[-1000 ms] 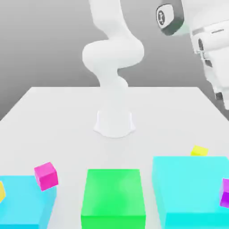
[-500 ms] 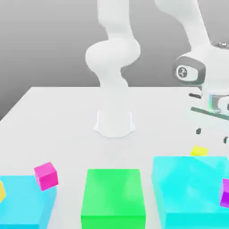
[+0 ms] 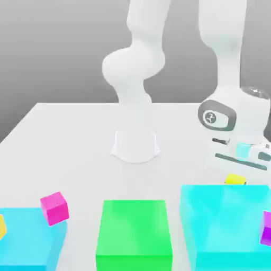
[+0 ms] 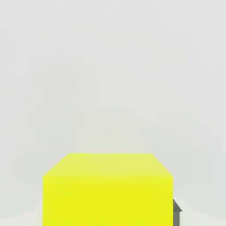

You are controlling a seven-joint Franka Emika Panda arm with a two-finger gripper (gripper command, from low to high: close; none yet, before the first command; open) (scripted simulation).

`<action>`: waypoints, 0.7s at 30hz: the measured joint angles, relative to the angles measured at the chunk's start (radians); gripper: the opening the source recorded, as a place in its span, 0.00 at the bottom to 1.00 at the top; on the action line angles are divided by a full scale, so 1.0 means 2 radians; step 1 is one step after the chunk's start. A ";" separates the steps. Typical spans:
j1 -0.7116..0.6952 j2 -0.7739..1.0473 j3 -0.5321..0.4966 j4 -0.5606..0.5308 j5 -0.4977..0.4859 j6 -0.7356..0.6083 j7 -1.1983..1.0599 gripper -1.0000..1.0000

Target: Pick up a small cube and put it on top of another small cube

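The hand has dropped and pinched the small cube near the surface's edge, ready for lifting.

The white table carries cyan blocks, a green block and the small yellow cube.

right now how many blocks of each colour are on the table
Cyan blocks, large: 2
Green block, large: 1
Yellow cubes, small: 2
Magenta cube, small: 1
Purple cube, small: 1
Total: 7
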 joint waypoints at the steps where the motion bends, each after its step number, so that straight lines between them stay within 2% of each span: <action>1: 0.000 -0.005 -0.001 -0.001 0.000 -0.004 0.000 0.00; 9: -0.002 -0.114 0.006 -0.020 0.015 -0.093 -0.011 0.00; 13: -0.019 -0.123 -0.002 0.010 0.000 -0.122 -0.055 0.00; 15: -0.039 -0.133 -0.020 0.025 -0.005 -0.141 -0.085 0.00; 19: -0.019 -0.160 -0.096 0.039 -0.015 -0.177 -0.130 0.00; 21: -0.091 -0.174 -0.132 0.044 -0.024 -0.193 -0.147 0.00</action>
